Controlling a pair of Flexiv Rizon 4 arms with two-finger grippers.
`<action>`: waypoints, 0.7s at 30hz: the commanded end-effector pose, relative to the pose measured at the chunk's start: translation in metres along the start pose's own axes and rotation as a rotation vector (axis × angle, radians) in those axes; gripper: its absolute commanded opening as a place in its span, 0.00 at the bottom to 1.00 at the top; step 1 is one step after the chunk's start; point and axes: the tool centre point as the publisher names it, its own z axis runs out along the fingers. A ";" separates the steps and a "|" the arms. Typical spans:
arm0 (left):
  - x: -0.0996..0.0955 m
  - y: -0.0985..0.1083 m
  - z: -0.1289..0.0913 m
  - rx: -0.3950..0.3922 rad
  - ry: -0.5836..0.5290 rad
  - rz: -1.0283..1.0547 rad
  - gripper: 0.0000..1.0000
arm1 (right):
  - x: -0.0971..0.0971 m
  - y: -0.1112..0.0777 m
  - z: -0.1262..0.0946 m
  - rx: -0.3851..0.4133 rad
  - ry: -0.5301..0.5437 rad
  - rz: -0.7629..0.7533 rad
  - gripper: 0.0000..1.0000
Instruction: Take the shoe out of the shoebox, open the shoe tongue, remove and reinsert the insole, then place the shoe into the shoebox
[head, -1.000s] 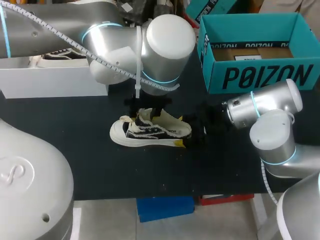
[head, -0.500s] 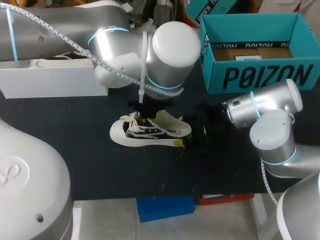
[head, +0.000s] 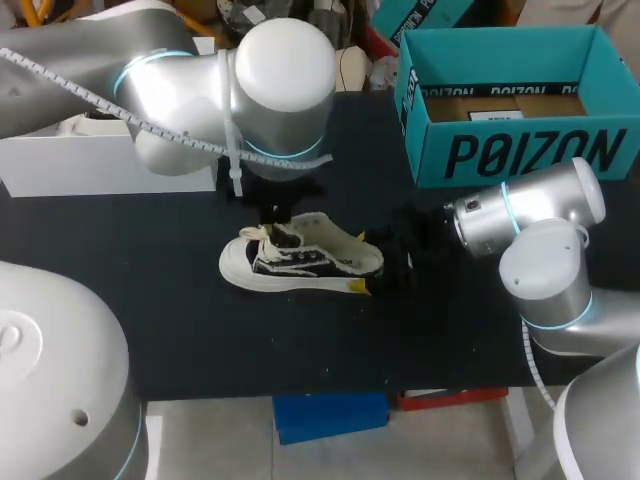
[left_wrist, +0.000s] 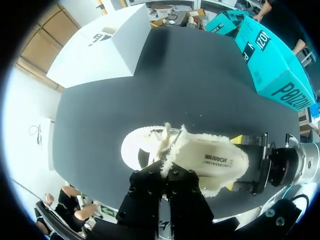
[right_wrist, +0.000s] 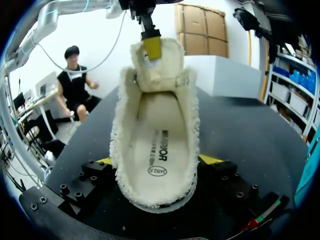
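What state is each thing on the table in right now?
shoe: standing on its sole on the table
tongue: lifted upright
insole: inside the shoe
shoebox: open, the other shoe inside
left hand: shut on tongue
right hand: shut on shoe's heel

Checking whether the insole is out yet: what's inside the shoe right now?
The insole lies inside the shoe, its print showing. The toe end is hidden behind the tongue, which the left gripper holds up.
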 end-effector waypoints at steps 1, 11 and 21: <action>-0.026 0.000 0.002 0.004 0.154 -0.005 0.00 | 0.000 -0.001 0.002 0.002 -0.001 0.002 0.00; -0.048 0.003 0.021 0.058 0.189 0.006 0.00 | 0.000 -0.001 0.002 0.002 -0.001 0.002 0.00; -0.060 0.002 0.032 0.081 0.316 0.038 0.00 | 0.000 -0.001 0.002 0.002 -0.001 0.002 0.00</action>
